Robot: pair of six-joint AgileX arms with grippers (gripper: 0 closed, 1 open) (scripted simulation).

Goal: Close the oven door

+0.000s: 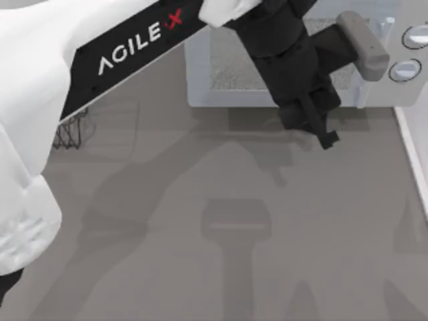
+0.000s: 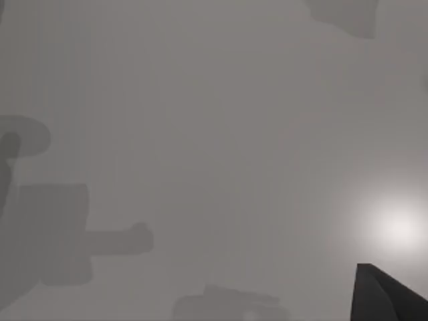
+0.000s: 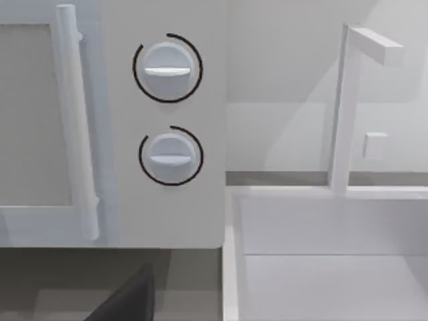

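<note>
The oven (image 1: 408, 53) stands at the table's far edge, with two round knobs (image 3: 167, 67) on its front panel. In the right wrist view the oven door (image 3: 33, 221), a white frame around a speckled window (image 1: 234, 63), lies flush with that panel, its pale bar handle (image 3: 77, 134) upright beside the knobs. My left arm reaches across from the left, and my left gripper (image 1: 314, 126) hangs just in front of the door's lower right part, pointing down at the table. A dark part of my right gripper (image 3: 127, 301) shows low in the right wrist view, facing the oven front.
A dark wire rack (image 1: 73, 130) lies on the table at the left, partly under my left arm. A white sink basin (image 3: 321, 267) with a tall faucet (image 3: 344, 107) sits right of the oven. The grey tabletop (image 1: 221, 234) stretches out in front.
</note>
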